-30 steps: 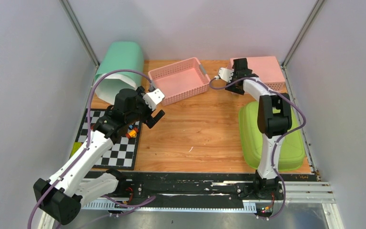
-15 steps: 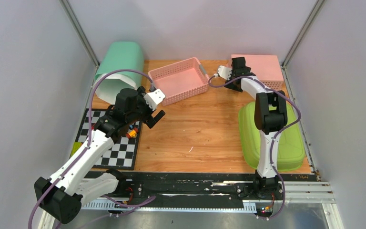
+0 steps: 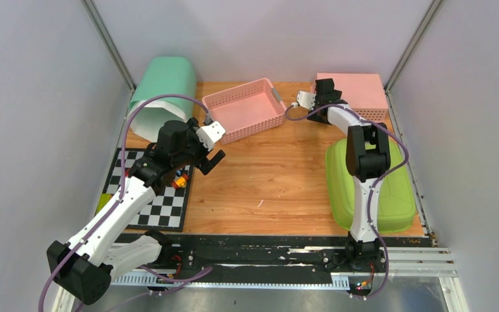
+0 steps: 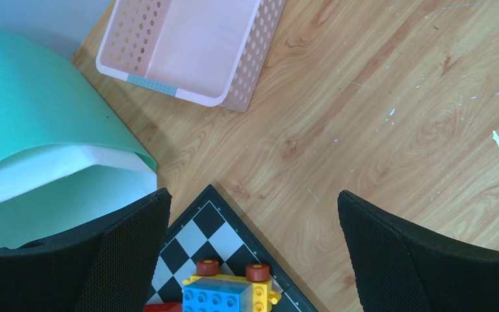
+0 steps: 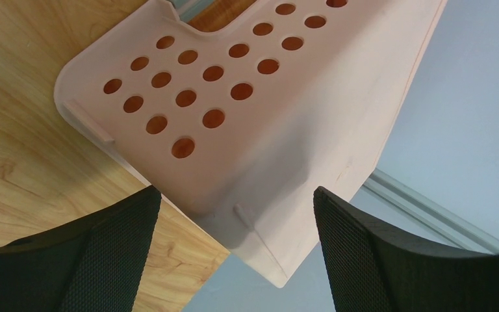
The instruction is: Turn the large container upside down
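Over the last second the right arm has barely moved, and the large pink container [image 3: 357, 91] has settled flat on the desk [image 3: 273, 169], solid base facing up. That suggests the flip is essentially done and only a retreat remains. The right claw [image 3: 307, 99] is released, its fingers spread wide. The container's perforated end wall sits just ahead of them and fills the gap, but neither finger visibly touches it. The left claw [image 3: 211, 153] hangs spread and empty, well away from the container.
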`<control>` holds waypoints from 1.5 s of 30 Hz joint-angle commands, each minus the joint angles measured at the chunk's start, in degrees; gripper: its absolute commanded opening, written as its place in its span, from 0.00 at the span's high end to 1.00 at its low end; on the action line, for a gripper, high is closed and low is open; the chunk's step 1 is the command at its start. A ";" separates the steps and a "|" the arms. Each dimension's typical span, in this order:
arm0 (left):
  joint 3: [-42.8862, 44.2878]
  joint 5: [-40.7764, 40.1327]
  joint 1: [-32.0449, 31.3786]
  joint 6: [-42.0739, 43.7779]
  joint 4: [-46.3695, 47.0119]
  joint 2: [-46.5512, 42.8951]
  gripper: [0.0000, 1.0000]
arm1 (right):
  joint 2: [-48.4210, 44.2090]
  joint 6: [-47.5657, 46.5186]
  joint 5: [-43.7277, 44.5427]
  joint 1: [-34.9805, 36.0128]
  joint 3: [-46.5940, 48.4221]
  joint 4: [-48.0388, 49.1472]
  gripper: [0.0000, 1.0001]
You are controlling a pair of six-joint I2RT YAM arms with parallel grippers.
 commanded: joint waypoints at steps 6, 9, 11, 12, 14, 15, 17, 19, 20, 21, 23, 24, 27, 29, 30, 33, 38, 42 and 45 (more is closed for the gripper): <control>-0.65 -0.07 0.36 0.08 1.39 0.05 0.00 | 1.20 -3.30 2.69 -1.17 1.80 0.37 0.10; -0.66 -0.02 0.39 0.03 1.39 0.01 0.00 | 1.25 -4.34 3.15 -1.52 1.63 0.42 0.10; -0.65 0.02 0.42 0.03 1.34 0.00 0.00 | 1.27 -4.76 3.45 -1.70 1.60 0.44 0.10; -0.65 -0.03 0.37 0.07 1.33 -0.05 0.00 | 1.35 -4.98 3.62 -1.79 1.60 0.41 0.10; -0.65 0.10 0.39 0.04 1.35 -0.04 0.00 | 1.38 -5.21 3.79 -1.97 1.67 0.43 0.10; -0.65 0.11 0.40 0.03 1.35 -0.05 0.00 | 1.27 -5.34 3.87 -2.04 1.63 0.45 0.10; -0.65 0.10 0.36 0.02 1.33 -0.21 0.00 | 1.33 -5.71 4.03 -2.16 1.62 0.45 0.10; -0.75 0.19 0.39 0.07 1.38 -0.25 0.00 | 1.51 -5.85 4.33 -2.32 1.89 0.47 0.10; -0.74 0.18 0.39 -0.03 1.37 -0.27 0.00 | 1.62 -5.93 4.50 -2.46 2.10 0.62 0.10; -0.74 0.17 0.38 -0.05 1.33 -0.36 0.00 | 1.79 -6.02 4.75 -2.55 2.31 0.67 0.10; -0.74 0.25 0.37 -0.01 1.30 -0.40 0.00 | 2.13 -6.39 5.34 -2.81 2.79 0.85 0.10; -0.69 0.21 0.37 -0.01 1.32 -0.44 0.00 | 2.25 -6.53 5.51 -2.92 2.95 0.98 0.10; -0.79 0.35 0.40 -0.03 1.33 -0.53 0.00 | 2.24 -6.88 5.54 -3.44 3.09 1.08 0.10; -0.75 0.38 0.33 -0.10 1.31 -0.66 0.00 | 2.07 -7.02 5.68 -3.64 3.08 1.21 0.10; -0.76 0.41 0.39 -0.02 1.28 -0.66 0.00 | 1.80 -7.06 5.73 -3.72 2.86 1.16 0.10; -0.74 0.61 0.35 -0.03 1.21 -0.66 0.00 | -0.38 -6.93 4.43 -3.74 0.92 0.58 0.08; -0.74 0.97 0.36 0.05 1.22 -0.81 0.00 | -7.58 -4.83 -0.41 -3.66 -4.02 -3.89 0.05; -0.85 1.49 0.34 0.16 1.24 -0.69 0.00 | -17.30 0.93 -6.96 -3.57 -7.60 -9.43 0.04; -0.74 1.89 0.41 0.13 1.15 -0.46 0.00 | -24.56 6.38 -12.52 -3.57 -10.43 -12.20 0.04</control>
